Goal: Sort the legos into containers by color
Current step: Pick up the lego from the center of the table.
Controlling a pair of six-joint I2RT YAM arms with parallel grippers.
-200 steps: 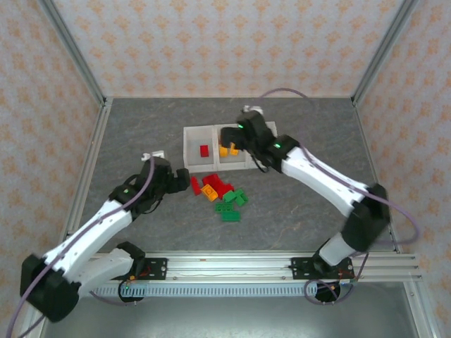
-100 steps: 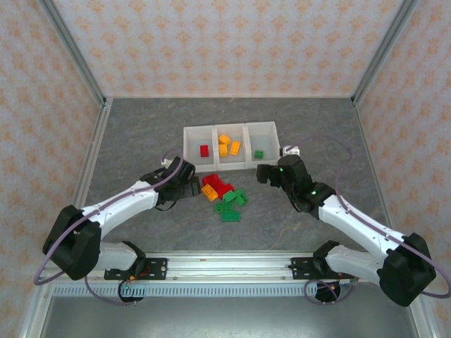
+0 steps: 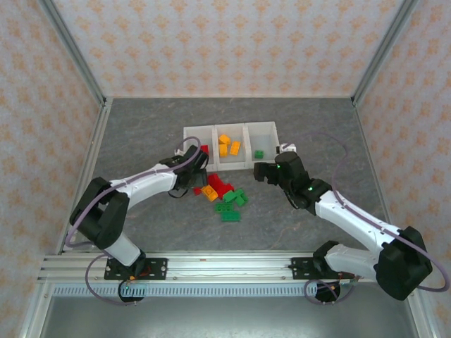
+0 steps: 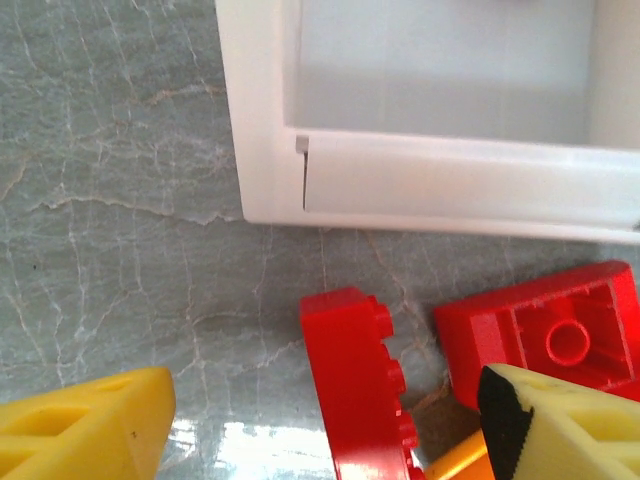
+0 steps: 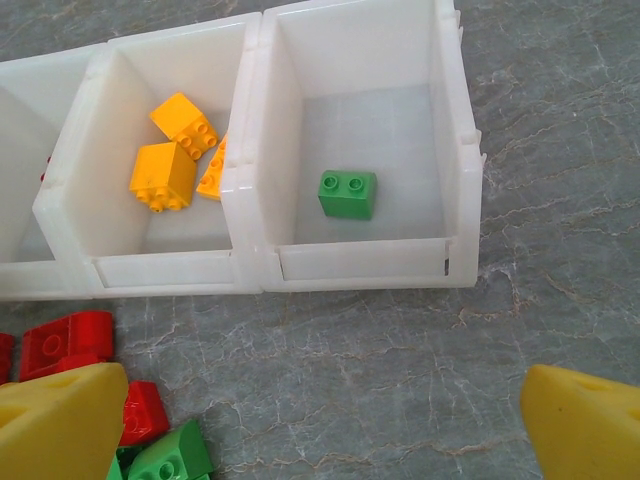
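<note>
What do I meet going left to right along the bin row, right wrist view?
Left bin, cropped → middle bin holding orange-yellow legos → right bin holding one green lego.

We see a grey marbled tabletop (image 3: pixel 141 127), patterned beige walls (image 3: pixel 225 42), metal corner posts (image 3: pixel 74 49), aluminium rail (image 3: pixel 225 264) in front

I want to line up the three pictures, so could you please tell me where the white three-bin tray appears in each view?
Top external: the tray sits just above centre, right behind the red bricks.
Left wrist: its near left corner and front wall run across the top.
Right wrist: its middle and right bins span the upper half.
Shared landmark: the red bricks lying just in front of the tray.
</note>
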